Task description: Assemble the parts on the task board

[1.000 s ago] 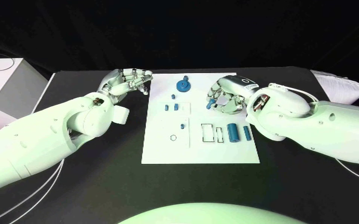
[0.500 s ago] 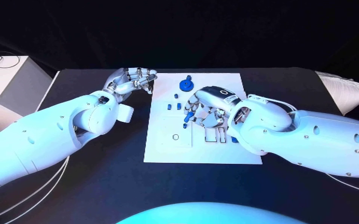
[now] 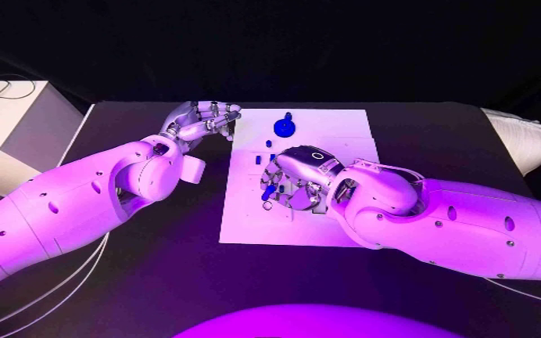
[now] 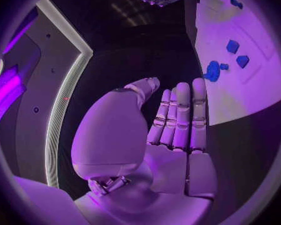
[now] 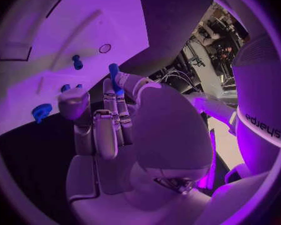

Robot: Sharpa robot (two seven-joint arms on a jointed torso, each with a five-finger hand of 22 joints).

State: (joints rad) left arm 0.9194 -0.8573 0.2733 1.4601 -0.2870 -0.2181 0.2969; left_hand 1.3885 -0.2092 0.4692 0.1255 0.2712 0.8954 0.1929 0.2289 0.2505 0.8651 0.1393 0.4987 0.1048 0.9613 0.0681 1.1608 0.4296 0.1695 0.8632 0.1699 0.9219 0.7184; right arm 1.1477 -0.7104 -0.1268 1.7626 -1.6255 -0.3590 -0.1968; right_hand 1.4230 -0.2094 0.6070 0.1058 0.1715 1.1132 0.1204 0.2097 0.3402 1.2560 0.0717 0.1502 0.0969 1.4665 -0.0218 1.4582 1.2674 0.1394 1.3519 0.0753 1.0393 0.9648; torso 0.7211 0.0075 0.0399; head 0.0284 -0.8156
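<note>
Right-hand fingers (image 5: 115,92) are pinched round a small blue cylindrical peg (image 5: 113,72), its tip standing out past the fingertips; the silver right hand (image 3: 295,177) hovers low over the middle of the flat white task board (image 3: 349,123), palm turned down. From where I stand the peg (image 3: 268,193) shows just under that hand's near edge, pointing at the board's left part. Just beyond the fingertips, seen from the right wrist, a small blue stud (image 5: 77,62) stands upright in the board and a little round hole (image 5: 105,48) lies a bit further on. A blue gear-shaped piece (image 3: 283,127) sits at the board's far edge, well beyond the hand. More small blue pieces (image 4: 235,53) lie between the gear and the hand.

Off the board's far left corner, the silver left hand (image 3: 201,123) rests idle above the black table (image 3: 147,275), fingers straight and close together, holding nothing.

I'd say the step in hand is carrying the peg to its seat, most likely the round hole, though I can't be sure which socket is meant. The next move calls for bringing the peg upright over the opening, lining it up squarely and lowering it straight, since a tilted peg would catch on the rim.
</note>
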